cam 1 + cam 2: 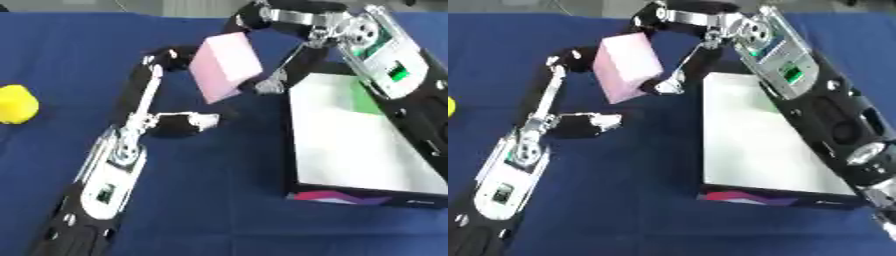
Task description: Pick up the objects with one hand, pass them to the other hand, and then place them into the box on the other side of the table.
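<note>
A pink block (225, 66) hangs tilted above the blue table, left of the box. My right hand (308, 26) comes in from the upper right and is shut on it, with fingers (254, 16) curled over its top and the thumb (273, 84) against its lower right corner. My left hand (143, 97) reaches up from the lower left. Its straight fingers (168, 56) touch the block's left edge, and its thumb (188, 122) stands apart below. The box (354, 150) is white inside with a black rim and lies at the right, under my right forearm.
A yellow object (16, 103) lies at the table's left edge. A green patch (367, 99) shows in the box's far part. The blue cloth (219, 200) covers the table between my left arm and the box.
</note>
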